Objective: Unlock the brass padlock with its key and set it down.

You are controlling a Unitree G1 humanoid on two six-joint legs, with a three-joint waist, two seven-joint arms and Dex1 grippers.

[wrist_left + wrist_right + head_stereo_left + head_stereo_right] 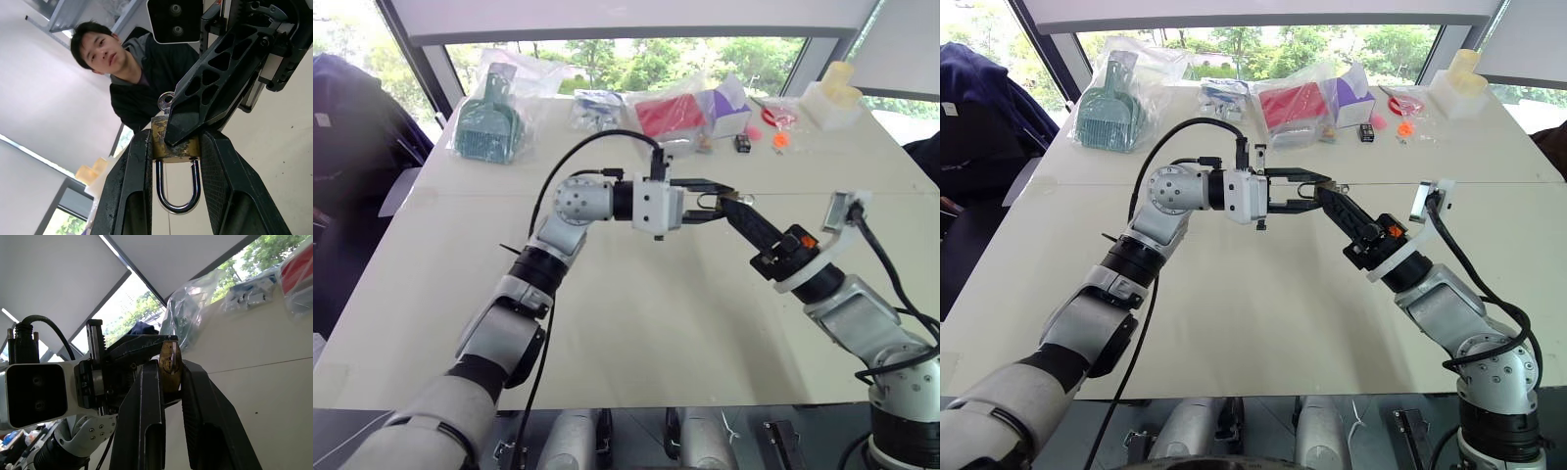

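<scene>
Both of my grippers meet in the air above the pale table (636, 323), well clear of its surface. My left gripper (168, 147) points sideways toward my right and is clenched on the brass padlock (161, 142): the yellowish body sits wedged between its two black fingers (129, 196), with the silvery shackle (177, 193) hanging back toward my left wrist, in the gap between those fingers. My right gripper (170, 369) reaches up and across from the right, and its tips come in at the padlock's outer end. In the left wrist view one right finger (210, 83) lies across the face of the brass body, touching it. The key (166, 101) stands out of the padlock's far end, its small round head just past the tip of that right finger. In the right wrist view the padlock (170, 363) shows between my right fingertips, which are drawn in close on either side of it; whether they pinch the key itself or the brass I cannot tell.

A person (137, 73) in a dark top is at the right side of the table.
</scene>
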